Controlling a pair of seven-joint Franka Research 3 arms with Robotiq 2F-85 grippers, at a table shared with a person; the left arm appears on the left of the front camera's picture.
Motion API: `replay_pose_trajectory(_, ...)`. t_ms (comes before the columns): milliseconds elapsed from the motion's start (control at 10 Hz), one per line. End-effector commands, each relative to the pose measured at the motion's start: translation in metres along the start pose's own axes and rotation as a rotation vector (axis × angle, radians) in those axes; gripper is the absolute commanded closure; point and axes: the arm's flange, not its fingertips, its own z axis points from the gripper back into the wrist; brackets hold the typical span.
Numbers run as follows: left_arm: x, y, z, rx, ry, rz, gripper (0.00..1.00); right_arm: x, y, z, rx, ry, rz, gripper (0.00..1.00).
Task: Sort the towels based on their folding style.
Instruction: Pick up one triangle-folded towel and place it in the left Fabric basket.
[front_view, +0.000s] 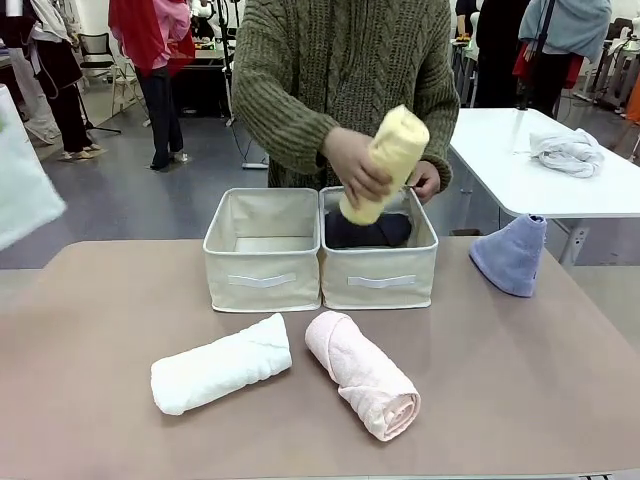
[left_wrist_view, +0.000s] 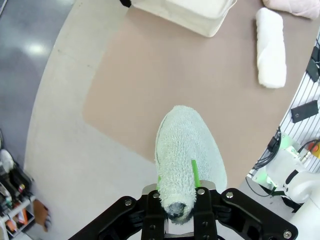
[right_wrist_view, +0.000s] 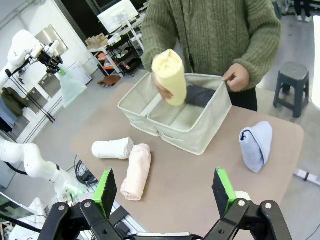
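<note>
My left gripper (left_wrist_view: 176, 206) is shut on the tip of a pale green cone towel (left_wrist_view: 182, 150), which hangs high above the table's left edge (front_view: 22, 185). My right gripper (right_wrist_view: 165, 187) stands open and empty, high over the near right side. A person's hand holds a yellow roll (front_view: 385, 163) tilted over the right bin (front_view: 380, 288), where a dark grey towel (front_view: 365, 232) lies. The other hand grips that bin's far rim. The left bin (front_view: 262, 288) looks bare inside. A white roll (front_view: 220, 377) and a pink roll (front_view: 362, 373) lie in front of the bins. A lavender-blue cone (front_view: 512, 254) stands at the right.
A white table (front_view: 520, 185) at the back right carries a whitish-grey cloth bundle (front_view: 567, 150). A grey stool (right_wrist_view: 295, 80) stands beside the person. The brown table (front_view: 100, 300) is open at the left and along its near edge. Other people stand farther off.
</note>
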Motion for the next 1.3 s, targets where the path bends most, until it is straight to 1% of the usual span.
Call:
replay_pose_trajectory(0, 0.026, 0.0, 0.002, -0.051, -0.02, -0.005, 0.83, -0.001, -0.001, -0.001, 0.016, -0.006, 0.007, 0.0)
replay_pose_trajectory(100, 0.028, -0.005, -0.001, -0.076, -0.042, 0.023, 0.83, -0.001, -0.001, -0.001, 0.016, -0.006, 0.007, 0.0)
replay_pose_trajectory(200, 0.023, -0.008, -0.004, -0.016, -0.005, -0.02, 0.83, -0.001, -0.001, -0.001, 0.016, -0.006, 0.007, 0.0)
replay_pose_trajectory(600, 0.023, -0.008, -0.004, -0.016, -0.005, -0.02, 0.83, -0.001, -0.001, -0.001, 0.016, -0.006, 0.007, 0.0)
replay_pose_trajectory(700, 0.027, -0.007, -0.007, -0.034, -0.015, -0.008, 0.83, -0.001, -0.001, -0.001, 0.016, -0.006, 0.007, 0.0)
replay_pose_trajectory(800, 0.04, -0.009, -0.009, -0.013, -0.017, -0.047, 0.83, -0.001, -0.001, -0.001, 0.016, -0.006, 0.007, 0.0)
replay_pose_trajectory(900, 0.051, -0.021, -0.014, 0.007, -0.016, -0.075, 0.83, -0.001, -0.001, -0.001, 0.016, -0.006, 0.007, 0.0)
replay_pose_trajectory(1000, 0.072, -0.02, -0.014, 0.017, -0.008, -0.104, 0.83, -0.001, -0.001, -0.001, 0.016, -0.006, 0.007, 0.0)
replay_pose_trajectory(1100, 0.089, -0.023, -0.013, 0.017, -0.021, -0.149, 0.83, -0.001, -0.001, -0.001, 0.016, -0.006, 0.007, 0.0)
replay_pose_trajectory(1200, 0.102, -0.034, -0.015, 0.015, -0.044, -0.177, 0.83, -0.001, -0.001, -0.001, 0.016, -0.006, 0.007, 0.0)
